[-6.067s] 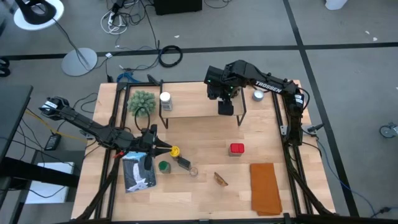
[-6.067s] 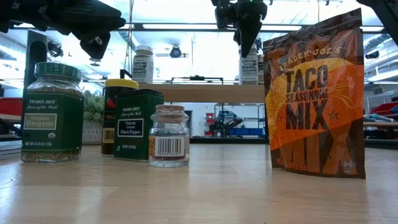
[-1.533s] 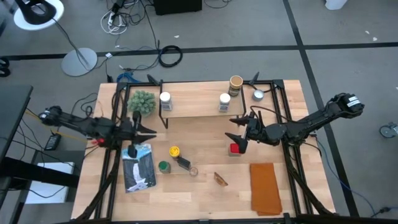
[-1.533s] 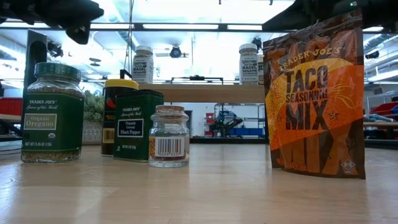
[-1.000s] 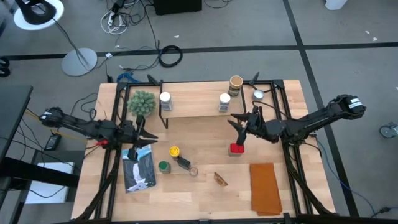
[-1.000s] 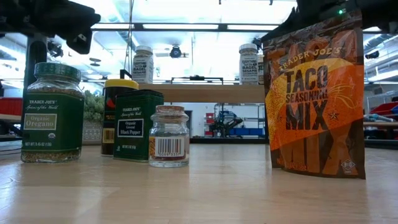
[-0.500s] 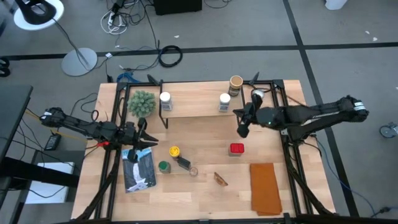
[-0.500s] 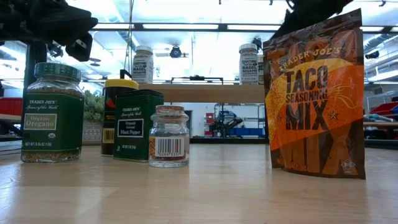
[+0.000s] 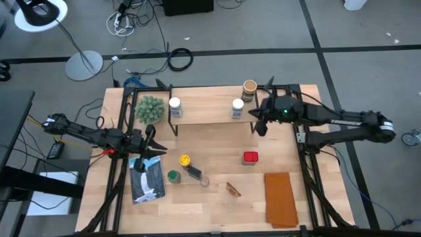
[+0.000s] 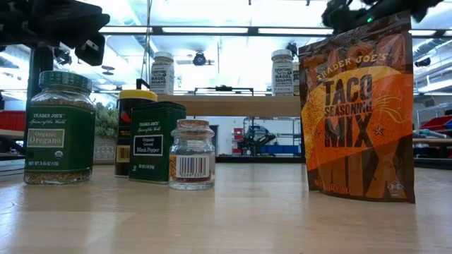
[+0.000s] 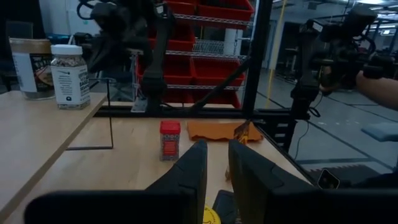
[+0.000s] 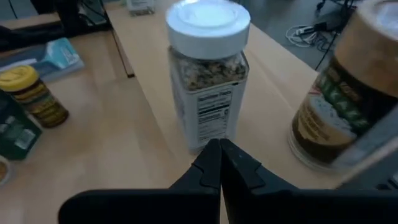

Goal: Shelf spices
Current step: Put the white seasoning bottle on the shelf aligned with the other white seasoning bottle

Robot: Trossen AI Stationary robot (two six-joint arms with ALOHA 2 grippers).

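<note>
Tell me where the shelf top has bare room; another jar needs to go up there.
The shelf is bare along its middle, between the left white-lidded jar and the right white-lidded jar. Its right end is crowded: that jar, the tan cylinder and the shut right gripper.

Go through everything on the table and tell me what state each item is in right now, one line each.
Shelf: holds two white-lidded jars and the tan cylinder.
White-lidded jars: upright, lids on.
Tan cylinder: upright, on the shelf.
Red tin: on the table, not shelved.
Yellow-lidded jar: upright, on the table.
Green-lidded jar: upright, on the table.
Taco mix pouch: standing.
Right gripper: jaws shut, empty, by the shelf's right end.
Left gripper: narrow gap, empty.
</note>
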